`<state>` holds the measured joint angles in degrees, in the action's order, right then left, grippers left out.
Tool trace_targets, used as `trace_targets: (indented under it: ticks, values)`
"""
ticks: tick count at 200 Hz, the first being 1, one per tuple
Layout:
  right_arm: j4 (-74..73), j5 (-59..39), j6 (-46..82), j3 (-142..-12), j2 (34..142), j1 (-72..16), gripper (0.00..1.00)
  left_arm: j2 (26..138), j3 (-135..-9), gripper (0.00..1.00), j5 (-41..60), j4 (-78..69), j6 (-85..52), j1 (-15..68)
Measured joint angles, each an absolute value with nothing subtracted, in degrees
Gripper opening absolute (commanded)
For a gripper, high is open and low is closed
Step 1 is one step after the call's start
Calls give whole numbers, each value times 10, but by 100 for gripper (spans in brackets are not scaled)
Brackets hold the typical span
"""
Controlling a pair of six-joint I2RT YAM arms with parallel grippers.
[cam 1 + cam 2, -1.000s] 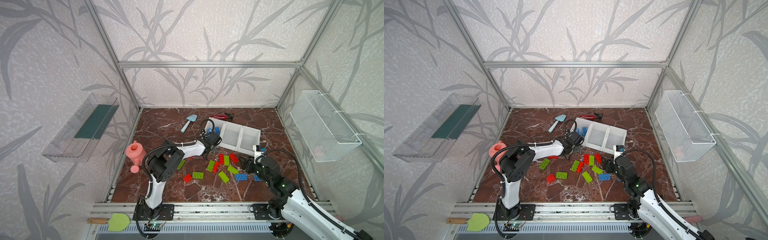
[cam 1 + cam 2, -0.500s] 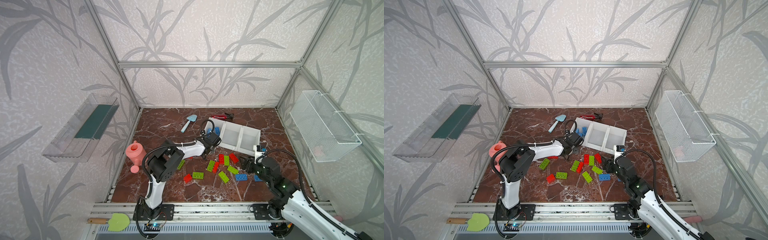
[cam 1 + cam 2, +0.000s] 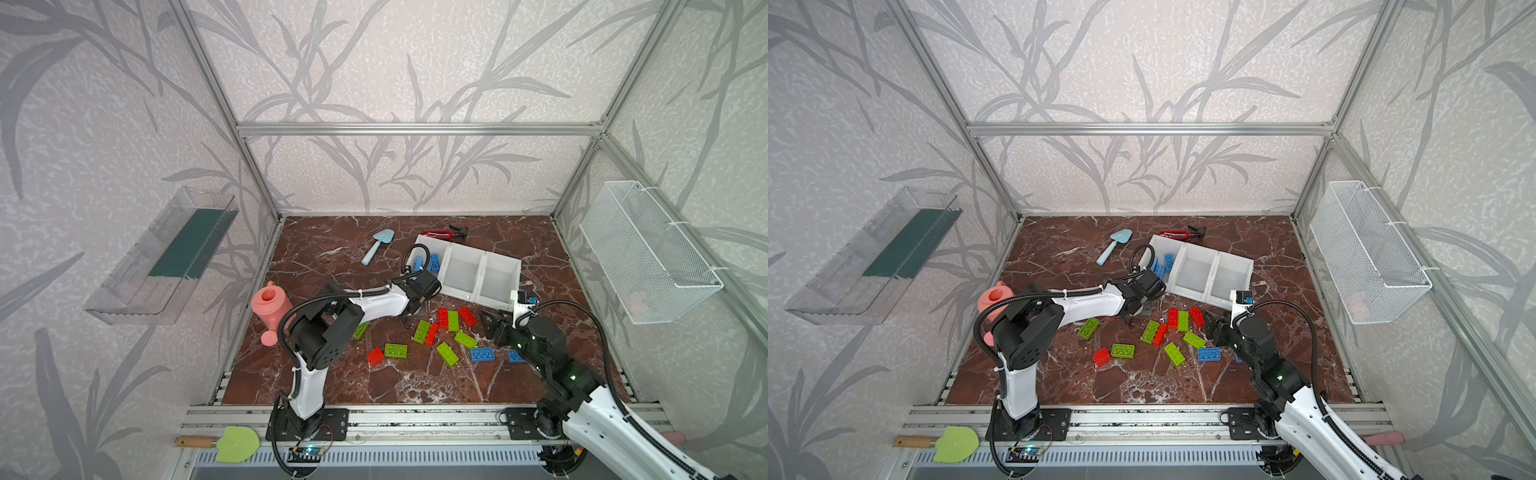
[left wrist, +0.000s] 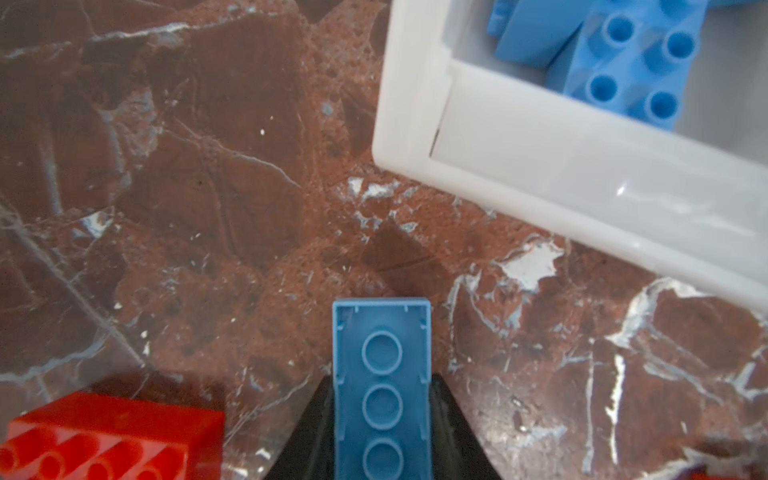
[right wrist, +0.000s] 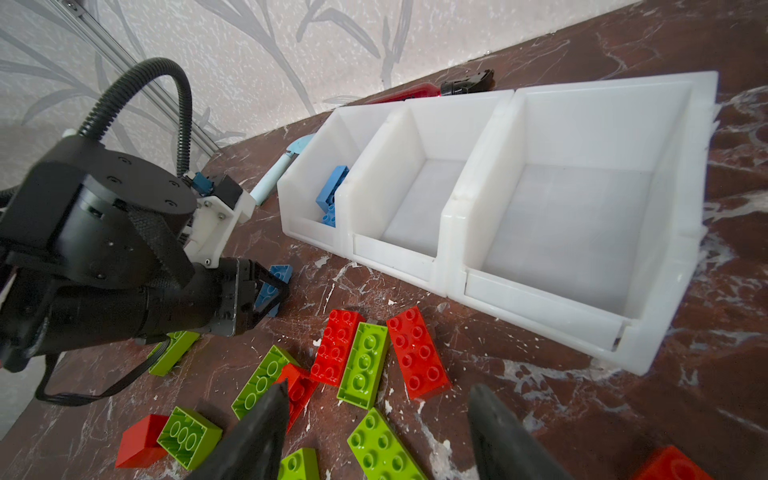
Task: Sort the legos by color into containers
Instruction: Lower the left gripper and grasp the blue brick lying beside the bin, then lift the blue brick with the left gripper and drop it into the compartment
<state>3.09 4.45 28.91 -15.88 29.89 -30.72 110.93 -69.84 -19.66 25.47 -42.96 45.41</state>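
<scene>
While the left pincer (image 5: pixel 272 291) pinches a blue lego (image 4: pixel 381 399), the right pincer (image 5: pixel 379 395) gapes above marbled floor (image 3: pixel 332 249).

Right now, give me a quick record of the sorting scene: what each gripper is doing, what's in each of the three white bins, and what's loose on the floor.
left gripper: shut on a blue brick, outside the bins
right gripper: open, empty, above the loose pile
end bin by the left arm: blue bricks only
middle bin: empty
other end bin: empty
floor: red bricks, green bricks, loose blue bricks
</scene>
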Motion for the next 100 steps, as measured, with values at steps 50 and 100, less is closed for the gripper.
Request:
trace_targets:
  ticks: [50,100]
  values:
    - [32,44,289,-159,300,-307,69,1047,-701,31,-194,276,-373,458]
    - [32,44,289,-158,303,-307,69,1030,-765,31,-184,296,-313,458]
